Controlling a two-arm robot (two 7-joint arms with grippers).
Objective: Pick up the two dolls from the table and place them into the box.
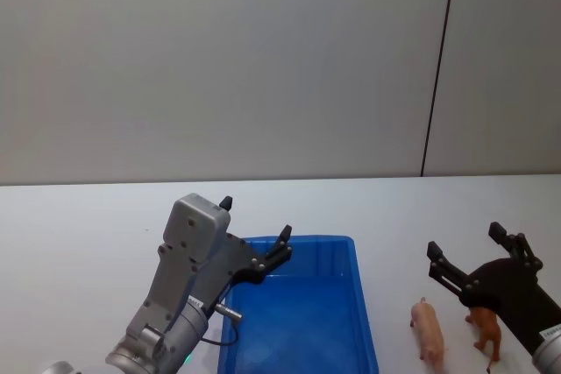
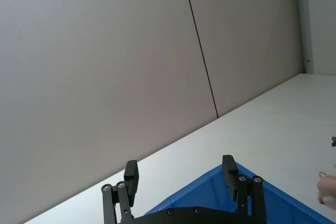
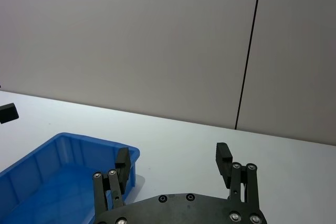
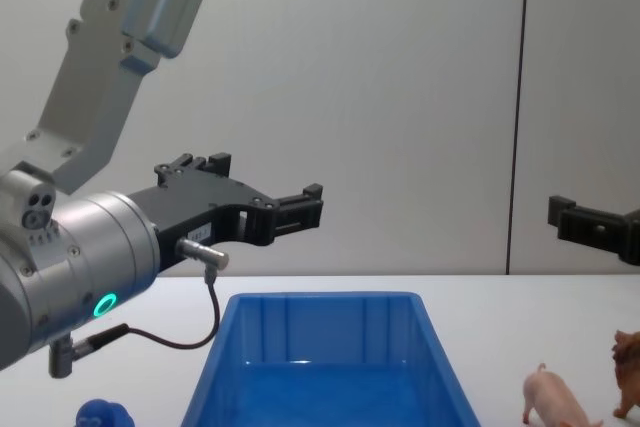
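The pale pink pig doll (image 1: 429, 332) and the brown lion doll (image 1: 486, 330) stand side by side on the white table (image 1: 88, 243), to the right of the blue box (image 1: 302, 240). My right gripper (image 1: 465, 240) hovers open and empty above and just behind the dolls. My left gripper (image 1: 255, 218) is open and empty over the box's back left corner. In the chest view the pig (image 4: 555, 405) and lion (image 4: 628, 372) stand right of the box (image 4: 320, 347), with the left gripper (image 4: 265, 179) high above the box. The box's inside looks bare.
A small blue rounded toy (image 4: 105, 414) sits on the table left of the box, under my left arm. A grey wall rises behind the table. The left wrist view catches the pig (image 2: 328, 187) beyond the box (image 2: 210, 192).
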